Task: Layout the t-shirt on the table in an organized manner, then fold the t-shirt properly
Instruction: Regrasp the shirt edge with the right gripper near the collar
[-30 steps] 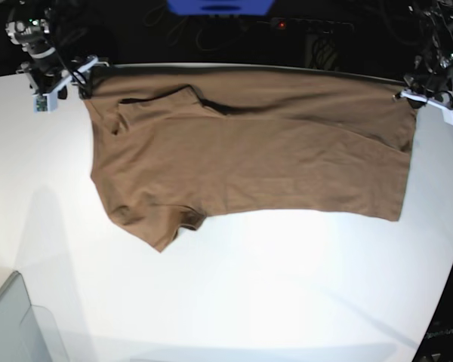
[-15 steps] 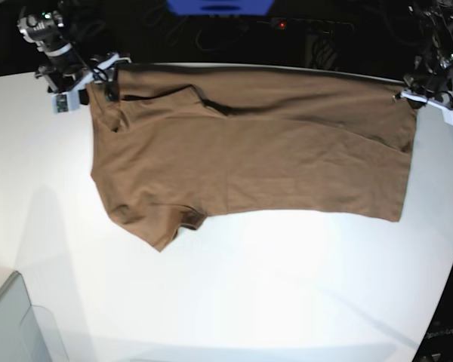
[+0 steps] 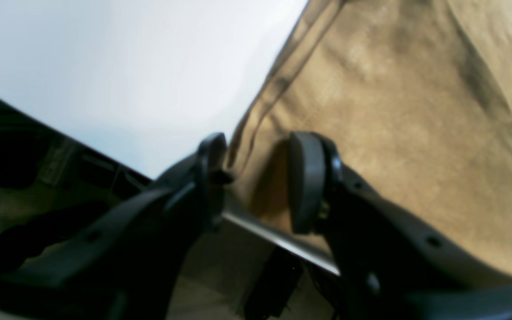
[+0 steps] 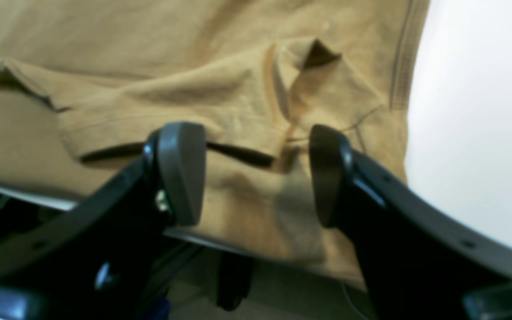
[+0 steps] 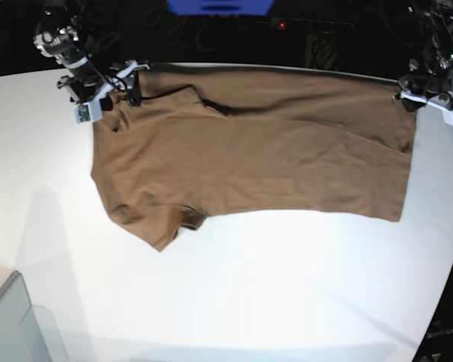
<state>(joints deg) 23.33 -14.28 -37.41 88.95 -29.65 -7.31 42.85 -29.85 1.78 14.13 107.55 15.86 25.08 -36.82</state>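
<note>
In the left wrist view the left gripper [image 3: 256, 178] stands parted over the t-shirt [image 3: 394, 124] hem at the table [image 3: 140, 66] edge, the right wrist view shows the right gripper [image 4: 256, 173] spread wide above a folded sleeve, and the base view shows the shirt flat across the table's upper half.

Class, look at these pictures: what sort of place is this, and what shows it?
Probably a robotics lab or test bench: a bare white table, two robot arms with claws at a t-shirt, and cables and a power strip behind.

Bare table [image 5: 272, 286] lies free below the t-shirt [image 5: 249, 151].
</note>
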